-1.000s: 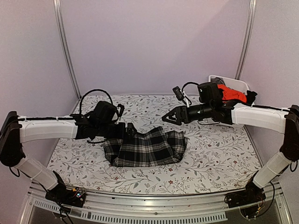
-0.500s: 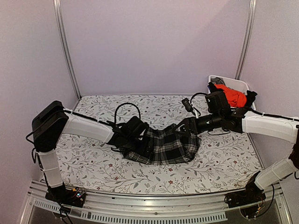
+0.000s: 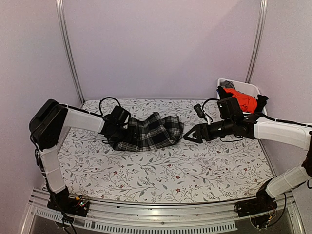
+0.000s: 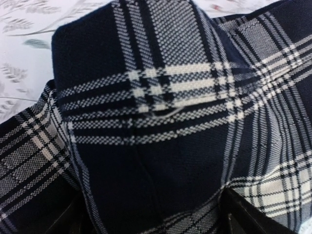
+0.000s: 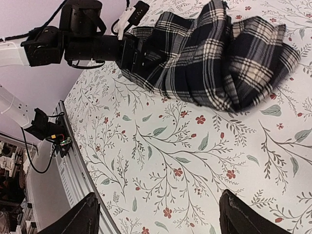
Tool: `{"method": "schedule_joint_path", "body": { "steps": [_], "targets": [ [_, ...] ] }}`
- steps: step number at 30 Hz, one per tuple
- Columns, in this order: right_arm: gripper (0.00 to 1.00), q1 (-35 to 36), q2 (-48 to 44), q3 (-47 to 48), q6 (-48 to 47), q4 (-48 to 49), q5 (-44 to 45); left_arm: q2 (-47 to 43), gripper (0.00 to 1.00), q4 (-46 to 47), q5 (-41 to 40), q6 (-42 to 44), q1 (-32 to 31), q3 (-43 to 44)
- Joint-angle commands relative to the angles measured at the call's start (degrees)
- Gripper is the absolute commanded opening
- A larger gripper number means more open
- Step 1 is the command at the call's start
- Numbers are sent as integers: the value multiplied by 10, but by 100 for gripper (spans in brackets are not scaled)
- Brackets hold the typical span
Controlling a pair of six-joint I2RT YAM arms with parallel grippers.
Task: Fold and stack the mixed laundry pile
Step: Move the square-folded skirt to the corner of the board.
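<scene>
The black-and-white plaid garment [image 3: 151, 132] lies bunched at the middle left of the table and fills the left wrist view [image 4: 161, 97]. My left gripper [image 3: 125, 134] is at its left end. Its fingers [image 4: 243, 219] stand wide apart, with cloth bunched between and over them. My right gripper [image 3: 187, 136] is open and empty just right of the garment, above bare tablecloth [image 5: 158, 209]. The plaid garment also shows in the right wrist view [image 5: 214, 58]. The orange-red garment [image 3: 243, 101] and dark ones [image 3: 262, 101] lie in the white bin [image 3: 240, 84].
The floral tablecloth [image 3: 170, 165] covers the table. The white bin stands at the back right corner. Metal poles [image 3: 68, 53] rise at both back corners before the wall. A metal rail [image 3: 146, 220] runs along the near edge.
My left gripper has moved left and back, and the plaid garment has come with it and bunched up. My right gripper was open above the cloth and now sits open beside it.
</scene>
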Motion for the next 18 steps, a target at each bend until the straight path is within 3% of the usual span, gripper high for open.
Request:
{"method": "schedule_joint_path", "body": {
  "steps": [1,2,6,12,14,18],
  "targets": [
    [83,-13,6,3,-12,-2,-7,20,93,-129,-82,47,96,-8],
    [83,-13,6,3,-13,-2,-9,14,88,-129,-92,61,117,-6],
    [83,-13,4,5,-14,-2,-13,-58,98,-129,-113,111,180,13],
    [83,-14,0,10,-18,-5,-16,-131,100,-214,-159,134,233,118],
    [84,-14,0,10,-18,-4,-17,-157,100,-223,-118,121,225,138],
    [84,-14,2,11,-16,-1,-17,-201,100,-189,-15,73,143,105]
  ]
}}
